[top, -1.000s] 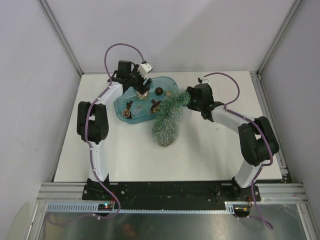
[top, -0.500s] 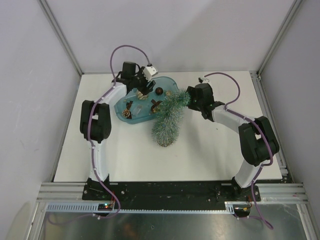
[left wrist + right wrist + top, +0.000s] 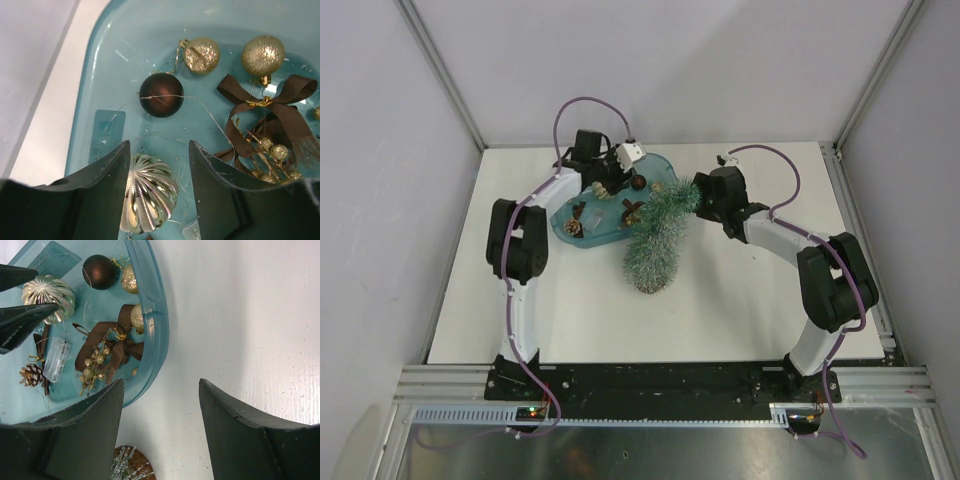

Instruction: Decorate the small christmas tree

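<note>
left tool (image 3: 160, 148): down inside the blue tub (image 3: 553, 216), fingers spread either side of a ribbed gold bauble (image 3: 150, 197); a sliver of tub floor shows beside one finger
right tool (image 3: 161, 385): fingers spread wide, bare tabletop (image 3: 740, 300) between them, just beside the tub's rim
small christmas tree (image 3: 655, 240): mid-tabletop, nearer the far edge, running from the tub's right end towards the near edge; top by the right tool, contact unclear
tub contents: brown bauble (image 3: 161, 95), brown bow (image 3: 270, 107), pine cone (image 3: 31, 375)
</note>
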